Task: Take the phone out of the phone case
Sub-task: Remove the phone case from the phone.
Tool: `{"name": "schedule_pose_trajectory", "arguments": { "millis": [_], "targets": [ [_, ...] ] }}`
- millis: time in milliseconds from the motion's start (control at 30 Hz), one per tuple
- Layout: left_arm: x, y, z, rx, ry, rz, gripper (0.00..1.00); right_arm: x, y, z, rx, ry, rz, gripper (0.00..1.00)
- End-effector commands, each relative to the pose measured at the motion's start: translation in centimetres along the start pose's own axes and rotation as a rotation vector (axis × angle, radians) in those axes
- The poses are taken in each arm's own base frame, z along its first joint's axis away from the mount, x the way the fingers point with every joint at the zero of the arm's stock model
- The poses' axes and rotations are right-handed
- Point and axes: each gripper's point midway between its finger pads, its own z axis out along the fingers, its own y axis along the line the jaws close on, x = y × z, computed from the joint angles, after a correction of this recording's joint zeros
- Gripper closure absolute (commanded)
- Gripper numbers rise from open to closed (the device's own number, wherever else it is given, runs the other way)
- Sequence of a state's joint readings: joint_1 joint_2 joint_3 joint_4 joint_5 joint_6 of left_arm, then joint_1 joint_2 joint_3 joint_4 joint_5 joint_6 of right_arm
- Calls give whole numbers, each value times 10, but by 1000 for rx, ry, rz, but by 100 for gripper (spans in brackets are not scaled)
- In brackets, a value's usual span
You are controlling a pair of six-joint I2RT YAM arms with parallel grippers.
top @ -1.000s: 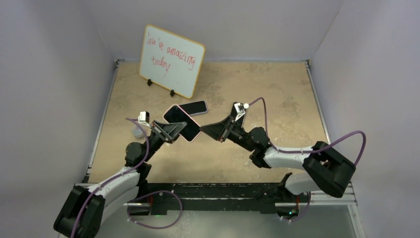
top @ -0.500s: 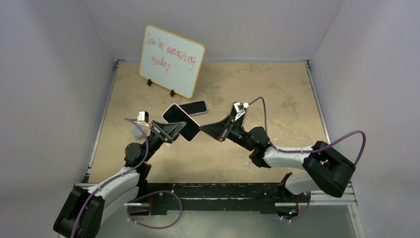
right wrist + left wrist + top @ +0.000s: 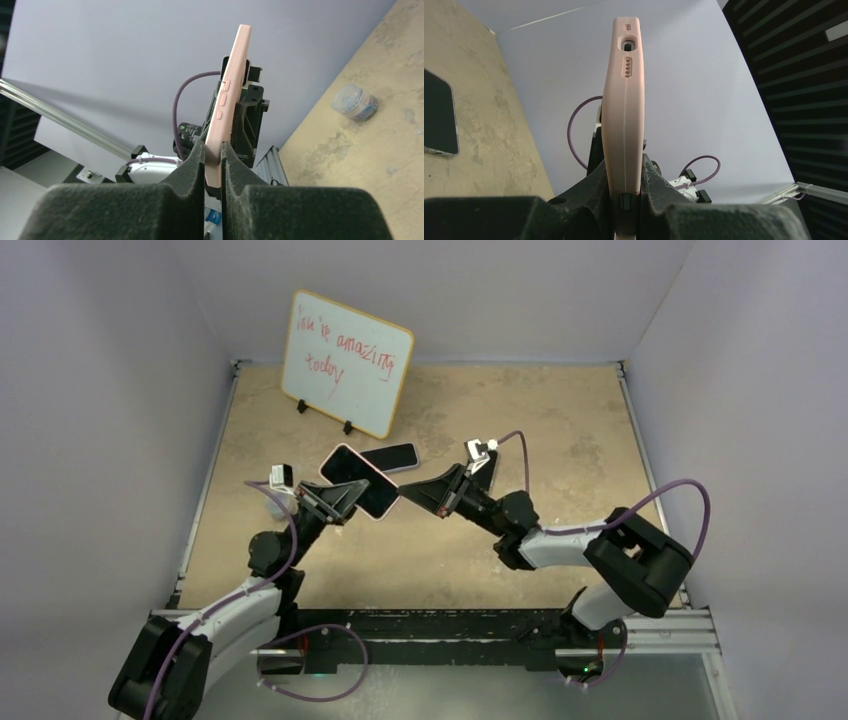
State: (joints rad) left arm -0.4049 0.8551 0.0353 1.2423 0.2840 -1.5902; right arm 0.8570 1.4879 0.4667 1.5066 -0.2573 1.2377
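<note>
Holding the pink phone case (image 3: 624,100) up off the table (image 3: 560,420), near the middle and slightly to the left, between the two arms. Pinching it from the near left with the left end effector (image 3: 625,186), fingers pressed against both faces so that the narrow edge is standing straight up between them in the left wrist view. Showing there the far end of the case, with a port cutout and rows of small holes. Clamping the right corner of the same case with the right end effector (image 3: 213,156), reaching in from the right, pads squeezed together on the thin edge just below the raised side buttons. Carrying the phone (image 3: 358,480) inside the case, dark screen facing up and framed by the pink rim in the top view. Overlapping, from above, the near-left end of a second phone (image 3: 395,455), dark and lying flat on the table just beyond the case; not telling whether the two are touching. Facing a whiteboard (image 3: 345,360) propped on small feet at the far left, red handwriting running across it. Hanging to the right of a clear round object (image 3: 355,101) resting on the table beside the left arm.
</note>
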Motion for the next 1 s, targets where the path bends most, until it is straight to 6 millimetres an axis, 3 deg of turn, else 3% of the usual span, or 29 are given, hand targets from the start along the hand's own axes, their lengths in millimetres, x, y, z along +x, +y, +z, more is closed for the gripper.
{"name": "schedule_pose_trajectory", "arguments": {
  "millis": [0,767,967],
  "targets": [
    [9,-25,-2,93,45,-19,100,-2,84,5,-356,30,-20,100],
    [9,-17,4,77,53,-4,100,0,150,18,-596,137,-41,100],
    [10,-12,8,69,64,11,100,0,158,19,-621,151,-42,100]
  ]
}}
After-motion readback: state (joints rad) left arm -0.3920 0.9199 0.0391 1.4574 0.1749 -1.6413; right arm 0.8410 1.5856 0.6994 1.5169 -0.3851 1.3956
